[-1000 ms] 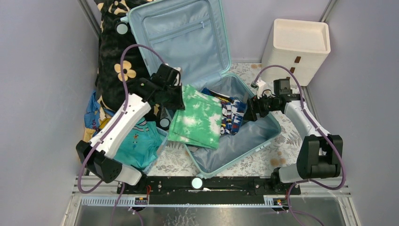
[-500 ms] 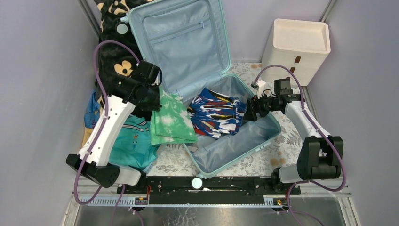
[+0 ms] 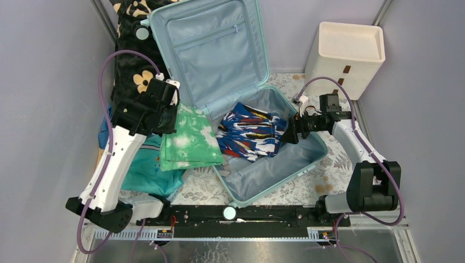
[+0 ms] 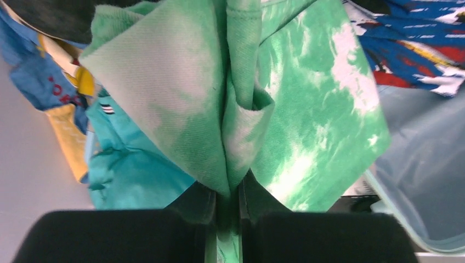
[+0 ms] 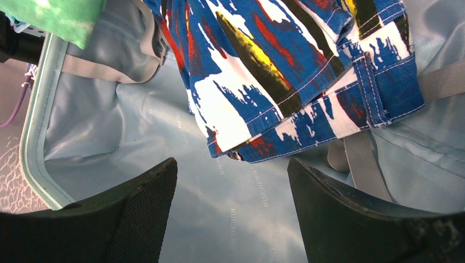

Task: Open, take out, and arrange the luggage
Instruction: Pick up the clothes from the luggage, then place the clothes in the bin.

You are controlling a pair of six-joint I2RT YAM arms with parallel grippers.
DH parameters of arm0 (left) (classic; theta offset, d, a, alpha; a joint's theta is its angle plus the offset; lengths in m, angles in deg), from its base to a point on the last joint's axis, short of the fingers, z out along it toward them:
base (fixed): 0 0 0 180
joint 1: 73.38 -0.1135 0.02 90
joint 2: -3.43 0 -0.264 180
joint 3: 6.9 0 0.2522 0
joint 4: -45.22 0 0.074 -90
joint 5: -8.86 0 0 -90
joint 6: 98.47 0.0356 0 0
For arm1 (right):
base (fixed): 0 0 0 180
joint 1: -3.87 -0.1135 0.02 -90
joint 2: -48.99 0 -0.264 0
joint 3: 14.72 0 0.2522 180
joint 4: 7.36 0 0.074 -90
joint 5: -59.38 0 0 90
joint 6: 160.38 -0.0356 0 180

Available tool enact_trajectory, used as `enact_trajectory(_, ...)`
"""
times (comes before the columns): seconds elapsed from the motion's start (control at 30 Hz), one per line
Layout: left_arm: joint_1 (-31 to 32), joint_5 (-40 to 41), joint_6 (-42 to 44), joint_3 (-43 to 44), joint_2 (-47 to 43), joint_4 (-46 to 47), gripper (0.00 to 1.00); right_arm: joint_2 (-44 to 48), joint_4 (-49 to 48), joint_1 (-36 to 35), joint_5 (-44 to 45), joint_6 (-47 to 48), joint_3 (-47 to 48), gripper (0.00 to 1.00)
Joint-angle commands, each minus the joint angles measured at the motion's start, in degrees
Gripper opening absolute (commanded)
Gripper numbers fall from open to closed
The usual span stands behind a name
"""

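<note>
The luggage [image 3: 274, 164] lay open mid-table. Left gripper [image 4: 227, 192] was clamped on the green shirt [image 4: 307, 109], soft and light; right gripper [image 5: 231, 170], jaws apart, hung over floppy shorts [image 5: 285, 71]. I'd pinch the waistband.

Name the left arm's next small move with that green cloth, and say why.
Probably lower the left tool a little and open it, laying the green cloth on the teal shirt. The cloth is pinched in the shut tool, hangs mostly outside the suitcase, and sits right over the teal shirt beside it.
</note>
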Motion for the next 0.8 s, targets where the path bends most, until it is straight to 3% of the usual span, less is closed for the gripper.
enact_trajectory(0.0,-0.4,8.3,12.4,-1.5,-3.3,3.2,0.0,1.0,-0.2,-0.1,-3.1,0.5,-0.3,0.81)
enact_trajectory(0.17,-0.4,15.6,15.6,-8.8,-5.2,2.0,0.0,0.6,-0.5,0.0,-2.2,0.5,-0.8,0.81)
enact_trajectory(0.4,-0.4,11.5,28.1,-14.3,-14.8,4.3,0.0,-0.1,-1.1,-0.1,-1.2,0.3,-1.2,0.81)
enact_trajectory(0.77,-1.0,13.5,42.8,-21.4,-21.3,2.8,0.0,-0.8,-1.5,0.0,0.5,0.7,-1.5,0.81)
